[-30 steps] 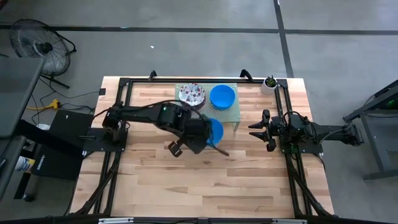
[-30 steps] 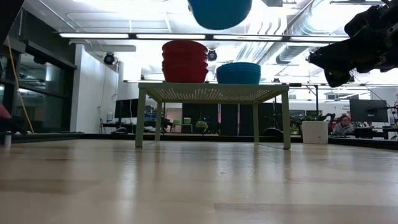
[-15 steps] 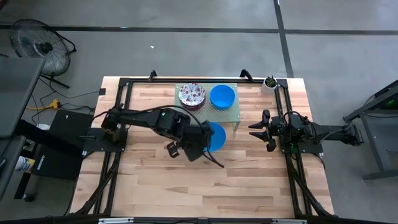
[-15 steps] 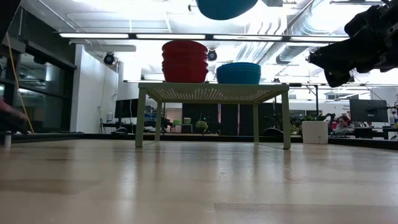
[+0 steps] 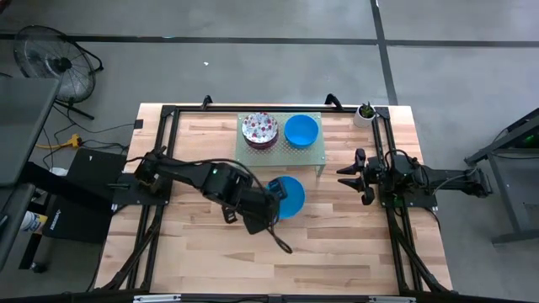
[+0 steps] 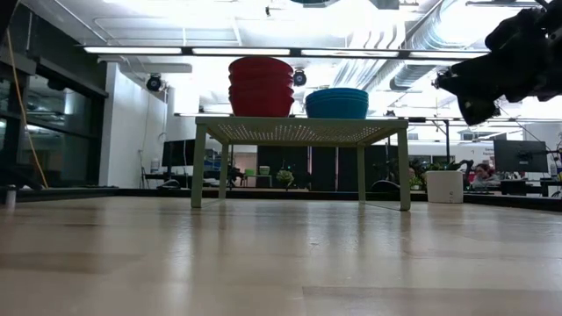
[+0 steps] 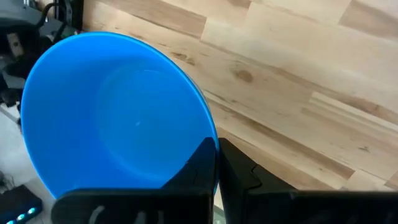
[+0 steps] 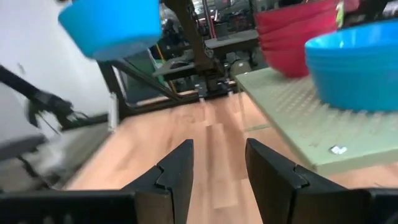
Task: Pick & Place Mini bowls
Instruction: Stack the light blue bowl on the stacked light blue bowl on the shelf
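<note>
Left hand (image 7: 216, 163) pinches blue mini bowl (image 7: 118, 115) rim, above the table

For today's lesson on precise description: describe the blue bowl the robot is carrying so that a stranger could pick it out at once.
Find the pale green stand at the table's far edge. Nearer than it, the left pincer holds a single blue bowl by its rim, above the wood. Unlike the stacked blue bowls and floral bowls, it is alone and off the stand.
</note>
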You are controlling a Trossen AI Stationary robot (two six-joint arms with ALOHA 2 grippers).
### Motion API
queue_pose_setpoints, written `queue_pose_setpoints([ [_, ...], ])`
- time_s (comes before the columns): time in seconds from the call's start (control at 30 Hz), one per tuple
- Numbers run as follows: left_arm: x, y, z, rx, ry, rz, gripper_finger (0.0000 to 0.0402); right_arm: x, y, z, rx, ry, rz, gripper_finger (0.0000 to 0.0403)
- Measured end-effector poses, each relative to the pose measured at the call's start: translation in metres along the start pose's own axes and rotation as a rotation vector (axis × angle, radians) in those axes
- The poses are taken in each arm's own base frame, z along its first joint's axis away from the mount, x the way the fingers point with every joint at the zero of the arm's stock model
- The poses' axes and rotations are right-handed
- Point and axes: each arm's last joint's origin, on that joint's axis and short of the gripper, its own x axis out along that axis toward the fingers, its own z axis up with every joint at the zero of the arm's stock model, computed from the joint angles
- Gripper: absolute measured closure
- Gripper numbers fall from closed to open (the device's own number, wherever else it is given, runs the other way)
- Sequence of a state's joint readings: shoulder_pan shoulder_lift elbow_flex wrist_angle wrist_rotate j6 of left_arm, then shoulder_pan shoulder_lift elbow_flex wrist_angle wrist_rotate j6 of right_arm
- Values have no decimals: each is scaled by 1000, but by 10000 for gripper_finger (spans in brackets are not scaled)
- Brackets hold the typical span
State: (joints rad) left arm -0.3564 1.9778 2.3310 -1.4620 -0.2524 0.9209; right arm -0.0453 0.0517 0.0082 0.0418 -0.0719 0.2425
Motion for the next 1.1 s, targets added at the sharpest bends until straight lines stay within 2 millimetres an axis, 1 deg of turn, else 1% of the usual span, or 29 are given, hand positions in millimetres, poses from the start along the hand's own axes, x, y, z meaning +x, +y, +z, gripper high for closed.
queue_pose_setpoints([
  [0.07, -1, -2, 3, 7, -3, -1, 401, 0, 0, 0, 90, -1, 5, 269],
  [0.2, 1, -7, 8, 14, 10, -2, 401, 0, -1, -1, 433, -12, -44, 269],
  [0.23, 3, -9, 9, 18, 20, -5, 401, 0, -1, -1, 463, -8, -36, 269],
  [0.3, 8, -11, 10, 26, 42, -15, 401, 0, 0, -1, 453, 6, 0, 269],
  [0.4, 18, -17, 12, 29, 64, -46, 401, 0, 1, 1, 494, 10, 5, 269],
  [0.47, 23, -20, 13, 38, 77, -63, 401, -1, 4, 7, 480, 8, 15, 269],
  [0.57, 30, -23, 14, 45, 88, -71, 401, -1, 9, 23, 459, -11, 6, 269],
  [0.77, 32, -22, 15, 67, 82, -62, 401, 5, 19, 52, 422, 98, -110, 269],
  [0.93, 32, -20, 16, 76, 68, -45, 401, 19, 28, 79, 449, 242, -202, 269],
  [1.1, 32, -20, 16, 103, 68, -47, 401, 41, 39, 106, 495, 363, -272, 269],
])
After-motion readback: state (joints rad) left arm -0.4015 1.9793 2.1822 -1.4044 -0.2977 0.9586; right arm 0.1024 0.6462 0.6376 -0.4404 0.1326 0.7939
